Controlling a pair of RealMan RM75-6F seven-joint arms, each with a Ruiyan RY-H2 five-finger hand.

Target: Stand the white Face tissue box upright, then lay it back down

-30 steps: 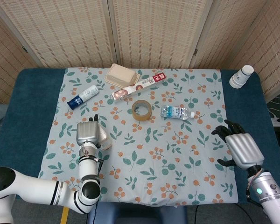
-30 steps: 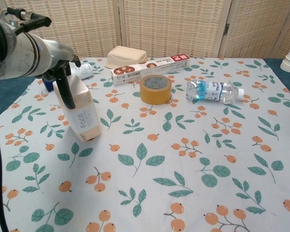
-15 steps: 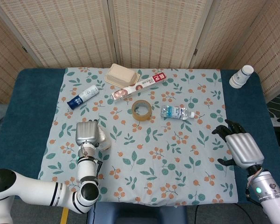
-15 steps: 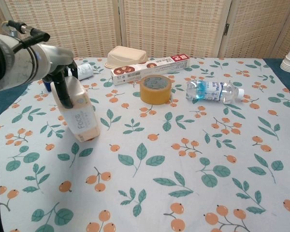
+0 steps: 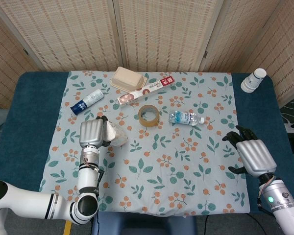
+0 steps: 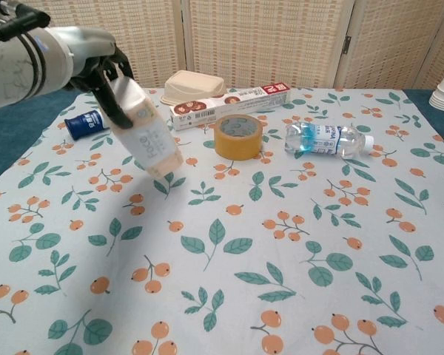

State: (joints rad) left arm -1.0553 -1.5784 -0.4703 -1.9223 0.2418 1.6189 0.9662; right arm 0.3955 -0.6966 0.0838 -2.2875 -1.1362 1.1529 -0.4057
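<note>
1. Big change from half a second ago: the white soft-pack Face tissue box (image 6: 144, 129) was standing on its end on the cloth, and now it's lifted clear and tipped over at a slant, lower end hanging above the cloth, left of the tape roll.
2. The robot's left hand (image 5: 91, 133) has its fingers wrapped around the pack's upper part, a proper hold. In the chest view the dark fingers (image 6: 111, 100) cross the pack's top.
3. Looks like the upright step is done and the lay-it-back-down part is underway. It isn't resting on anything yet.
4. The right hand (image 5: 250, 152) sits over by the blue table edge, fingers spread, holding nothing.
5. Materials: the pack looks like crinkly plastic wrap, soft and squashy rather than rigid card, so it'll probably give under the grip.
6. The floral leaf-and-berry tablecloth (image 6: 296, 244) is flat fabric, fairly smooth.
7. Nearby: a brown packing-tape roll (image 6: 238, 135), a clear plastic water bottle (image 6: 327, 139) on its side, and a long red-and-white cardboard box (image 6: 229, 106).
</note>
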